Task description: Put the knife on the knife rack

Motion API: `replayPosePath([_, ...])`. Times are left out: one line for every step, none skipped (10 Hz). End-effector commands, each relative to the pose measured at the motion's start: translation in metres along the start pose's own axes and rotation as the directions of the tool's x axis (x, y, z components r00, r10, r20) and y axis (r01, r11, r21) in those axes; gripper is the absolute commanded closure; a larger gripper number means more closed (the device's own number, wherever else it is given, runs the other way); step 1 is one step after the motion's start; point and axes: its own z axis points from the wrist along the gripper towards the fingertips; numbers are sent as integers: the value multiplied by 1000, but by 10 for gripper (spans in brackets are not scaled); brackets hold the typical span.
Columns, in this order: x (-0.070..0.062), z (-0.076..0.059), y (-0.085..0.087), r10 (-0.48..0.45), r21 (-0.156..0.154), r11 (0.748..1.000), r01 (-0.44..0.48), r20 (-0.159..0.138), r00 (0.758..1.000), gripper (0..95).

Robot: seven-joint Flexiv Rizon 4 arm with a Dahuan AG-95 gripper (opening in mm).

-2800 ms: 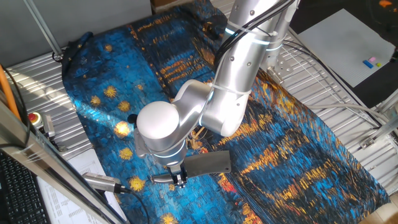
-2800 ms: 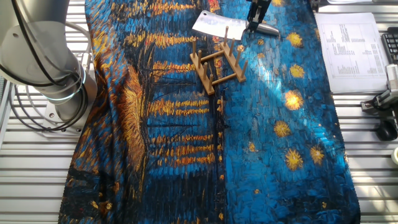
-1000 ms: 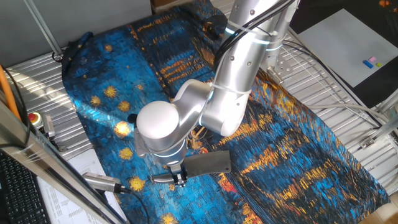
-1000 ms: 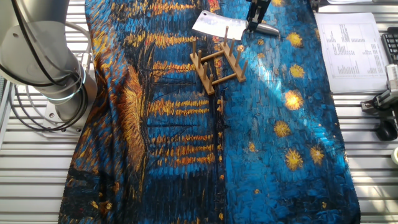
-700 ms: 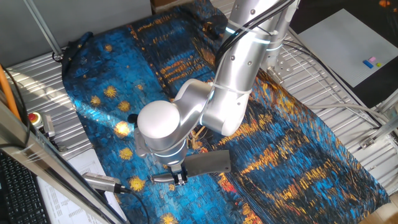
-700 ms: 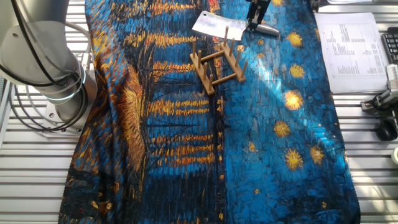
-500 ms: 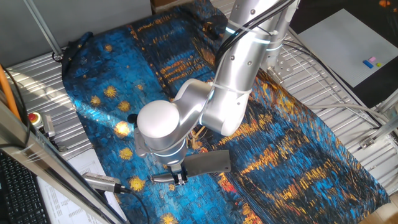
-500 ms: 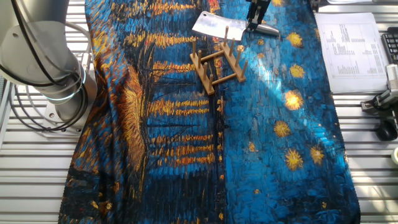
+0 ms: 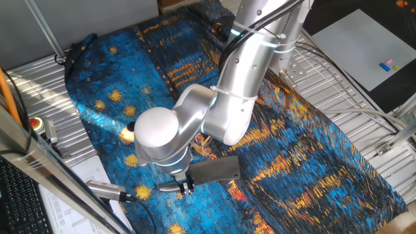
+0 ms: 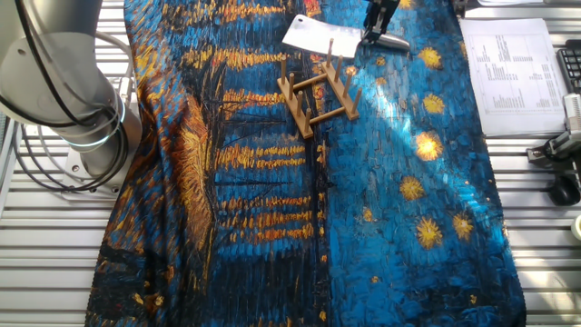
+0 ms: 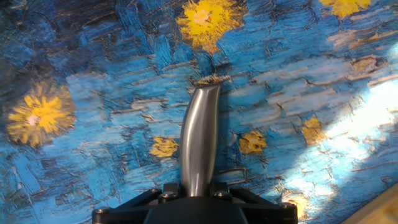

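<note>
- On a table draped in a blue and gold painted cloth (image 10: 272,227): knife (image 10: 313,35) near the far edge, broad grey blade flat or nearly flat, rounded silver handle pointing toward a stack of printed paper (image 10: 513,64).
- Just beside the blade, toward the middle of the cloth: knife rack (image 10: 318,89), light wood, thin rails, upright pegs in pairs, all slots empty.
- Gripper (image 10: 379,23) down over the handle, black fingers closed on it close to where the handle meets the blade; from the hand view, handle (image 11: 199,134) running straight out from between the fingers over the cloth, grip looking centred.
- From one fixed view: silver arm (image 9: 224,104) bent low over the knife, blade (image 9: 213,169) sticking out sideways from the gripper (image 9: 184,186), rack mostly hidden behind the arm.
- Step in hand, by judgement: grasping the knife by its handle; whether it has left the cloth cannot be told.
- To lift it well: raise straight up with a firm hold, since the heavy blade hangs off to one side and could twist in the fingers; clear the peg tops before moving across.
- Then turn the blade onto its edge, line it up with a slot between two peg pairs, and lower slowly, as the light rack would probably slide or tip if bumped.
</note>
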Motion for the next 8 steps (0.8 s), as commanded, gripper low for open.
replayPosePath([-1,-8,-4,-14,-2,1000,14,-5,1000,950])
replayPosePath([-3,-12,-5,-19,-3,1000,19,-10,1000,950])
replayPosePath([-4,-16,-6,-22,-7,1000,22,-11,1000,950])
replayPosePath([-6,-22,-7,-29,-18,999,29,-12,1000,950])
replayPosePath([-9,-31,-7,-43,-26,999,43,-13,999,950])
replayPosePath([-10,-36,-8,-45,-37,998,44,-15,999,950])
replayPosePath([-13,-47,-8,-52,-64,997,50,-21,998,950])
replayPosePath([-15,-56,-6,-57,-80,995,55,-23,998,950])
